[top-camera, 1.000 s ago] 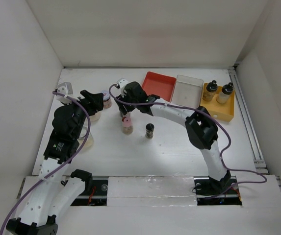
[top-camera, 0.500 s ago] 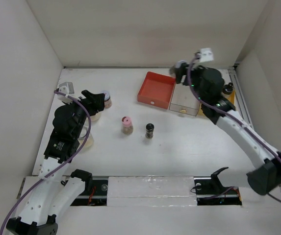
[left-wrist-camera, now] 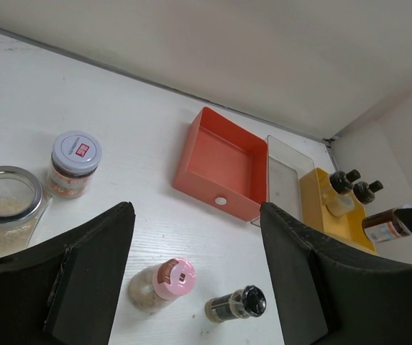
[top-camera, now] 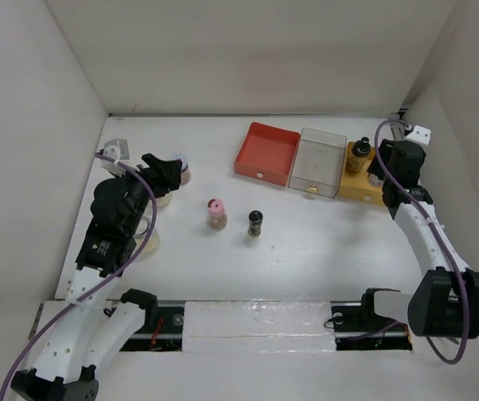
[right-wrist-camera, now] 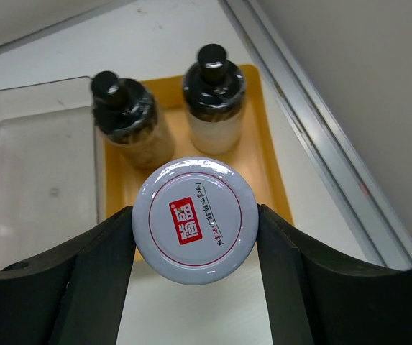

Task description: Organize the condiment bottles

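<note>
**White-lidded jar delivered over the yellow tray; release outstanding**

We record one change. A second ago the right arm stood over the left-centre of the tabletop, beside the pink-lidded jar. It has since swung across the red tray and the clear tray. It now hangs at the far right, over the near end of the yellow tray. We take this to mean a third bottle is about to join the two black-capped bottles, which stand side by side at that tray's far end.

Right fingers: closed on the white-lidded jar, one against each side, with the jar upright and its red label facing up. We cannot tell from either view whether its base touches the tray floor.

Left fingers: moderately wide apart, holding and touching nothing, and unmoved over the same second. They are poised at the far left, near a second white-lidded jar and a large glass jar.

Outstanding items: the pink-lidded jar and a black-lidded jar stand near each other mid-tabletop, well apart from every tray. The red and clear trays hold no bottles that we can see.

We judge the work less than half done. The next move calls for a straight descent and a clean release. The risk is clipping the black-capped bottle just beyond the held jar.
</note>
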Controlling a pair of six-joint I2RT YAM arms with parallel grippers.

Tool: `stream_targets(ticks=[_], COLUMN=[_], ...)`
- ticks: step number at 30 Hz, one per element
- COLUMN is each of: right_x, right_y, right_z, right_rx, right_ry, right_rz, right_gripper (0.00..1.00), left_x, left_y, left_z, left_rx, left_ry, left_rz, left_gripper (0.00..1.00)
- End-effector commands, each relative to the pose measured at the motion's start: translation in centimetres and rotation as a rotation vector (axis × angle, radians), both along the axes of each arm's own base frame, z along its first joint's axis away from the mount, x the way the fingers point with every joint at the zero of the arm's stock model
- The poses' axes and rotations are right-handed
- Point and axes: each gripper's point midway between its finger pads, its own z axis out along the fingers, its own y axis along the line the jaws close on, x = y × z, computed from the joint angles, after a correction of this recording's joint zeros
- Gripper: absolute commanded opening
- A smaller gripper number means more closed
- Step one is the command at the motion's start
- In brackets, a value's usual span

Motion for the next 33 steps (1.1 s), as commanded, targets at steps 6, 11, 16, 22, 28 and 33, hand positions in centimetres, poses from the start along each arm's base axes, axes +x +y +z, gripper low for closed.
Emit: stream_targets(ticks=[6, 11, 16, 22, 28, 33], right_x=[1.8, 2.8, 3.9, 4.6, 5.3, 5.5], right_y=[-3.3, -4.8, -5.5, -5.9, -6.0, -5.9], right_z=[3.8, 1.7, 0.4, -2.9, -4.2, -5.1], right_rx=[0.024, 0.039, 0.043, 0.078, 0.083, 0.098], right_ry=[-0.188, -0.156, -0.121, -0.052, -0.02, -0.003], right_rz=[-0.086, -0.109, -0.12, -0.124, -0.125, -0.121], right_gripper=[0.39, 0.39, 0.39, 0.42, 0.45, 0.53], left_x=[0.0, 0.2, 0.2, 0.2, 0.2, 0.2], left_y=[-0.5, -0.8, -0.8, -1.0, -1.0, -1.0], left_z=[1.6, 1.5, 1.5, 1.5, 1.5, 1.5], left_rx=[-0.015, -0.015, -0.015, -0.016, -0.016, -0.016], left_ry=[-0.062, -0.06, -0.06, -0.06, -0.06, -0.06], left_rz=[-0.03, -0.043, -0.043, -0.052, -0.052, -0.052], left_gripper=[0.66, 0.65, 0.65, 0.65, 0.65, 0.65])
